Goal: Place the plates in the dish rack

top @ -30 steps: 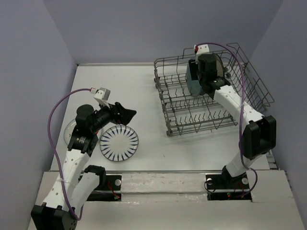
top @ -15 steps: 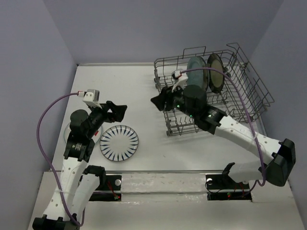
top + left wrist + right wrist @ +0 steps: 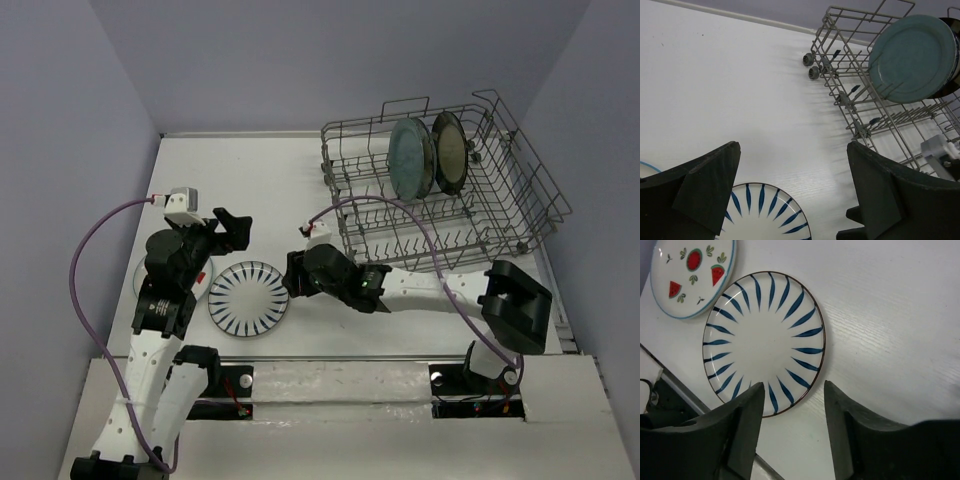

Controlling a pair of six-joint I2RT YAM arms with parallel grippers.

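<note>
The grey wire dish rack (image 3: 520, 175) stands at the back right. A teal plate (image 3: 408, 158) and a brown-rimmed tan plate (image 3: 449, 152) stand upright in it. The radial-striped white plate (image 3: 249, 298) lies flat on the table, also in the right wrist view (image 3: 765, 340). A white plate with red marks (image 3: 690, 270) lies left of it, mostly hidden under the left arm in the top view. My right gripper (image 3: 296, 278) is open and empty, just right of the striped plate's rim. My left gripper (image 3: 235, 228) is open and empty above the table. The blue-floral plate is out of view.
The rack's far left corner with two small wheels (image 3: 810, 66) shows in the left wrist view. The table's front edge (image 3: 330, 358) runs just below the striped plate. Purple walls enclose the table on the left, back and right.
My right arm left the rack, with the teal plate standing in it, and swung down left to the striped plate. My left gripper pulled back left.
</note>
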